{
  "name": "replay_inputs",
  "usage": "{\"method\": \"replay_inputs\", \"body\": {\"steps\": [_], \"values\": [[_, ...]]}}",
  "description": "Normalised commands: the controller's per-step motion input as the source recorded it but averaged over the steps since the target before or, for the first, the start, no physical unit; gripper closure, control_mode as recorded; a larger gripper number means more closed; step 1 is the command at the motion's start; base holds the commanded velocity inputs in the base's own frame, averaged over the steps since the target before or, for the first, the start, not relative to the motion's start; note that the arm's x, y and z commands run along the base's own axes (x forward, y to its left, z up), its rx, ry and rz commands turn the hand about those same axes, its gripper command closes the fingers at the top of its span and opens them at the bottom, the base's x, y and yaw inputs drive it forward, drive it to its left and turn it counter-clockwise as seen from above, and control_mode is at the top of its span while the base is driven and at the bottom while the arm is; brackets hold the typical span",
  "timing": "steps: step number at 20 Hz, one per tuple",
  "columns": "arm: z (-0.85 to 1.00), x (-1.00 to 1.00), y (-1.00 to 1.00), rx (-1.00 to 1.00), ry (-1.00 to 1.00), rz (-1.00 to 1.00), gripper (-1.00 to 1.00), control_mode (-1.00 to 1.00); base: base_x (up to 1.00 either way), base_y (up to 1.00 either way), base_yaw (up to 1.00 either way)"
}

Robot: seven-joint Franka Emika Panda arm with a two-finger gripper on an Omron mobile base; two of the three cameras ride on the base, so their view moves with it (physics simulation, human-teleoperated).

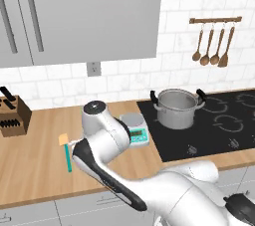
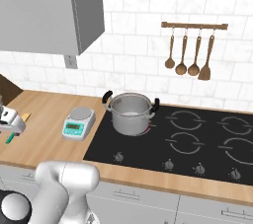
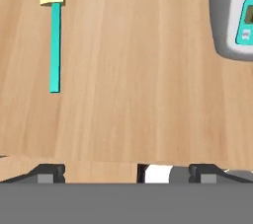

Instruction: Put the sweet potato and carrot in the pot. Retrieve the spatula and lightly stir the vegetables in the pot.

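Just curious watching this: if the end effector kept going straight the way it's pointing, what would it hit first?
Probably the bare wooden counter: the open end effector points down at it, between the spatula and the scale.

This is a home kitchen. A wooden counter (image 1: 40,150) runs under grey wall cupboards (image 1: 84,11) and a white tiled wall (image 2: 143,35), with a black hob (image 2: 197,139) set into its right end. A knife block (image 1: 12,115) stands at the counter's left edge, and wooden spoons (image 2: 190,55) hang from a rail above the hob.

Steel pot (image 2: 130,113) on black hob (image 2: 197,144), just right of scale (image 2: 78,122) on wood counter (image 2: 44,129); spoons (image 2: 188,55) hung above-right of pot.
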Motion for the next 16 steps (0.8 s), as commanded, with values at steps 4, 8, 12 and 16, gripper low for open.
{"method": "replay_inputs", "body": {"steps": [4, 8, 12, 16], "values": [[-0.35, 0.0, 0.93, -0.09, 0.02, 0.09, -1.0, -1.0, 0.0, 0.0, 0.0], [-0.26, 0.13, 0.58, -0.01, 0.03, 0.02, -1.0, -1.0, 0.0, 0.0, 0.0], [-0.23, 0.34, 0.21, 0.0, 0.02, 0.0, -1.0, -1.0, 0.0, 0.0, 0.0], [-0.36, 0.37, 0.05, 0.0, 0.01, 0.0, -1.0, -1.0, 0.0, 0.0, 0.0]]}}
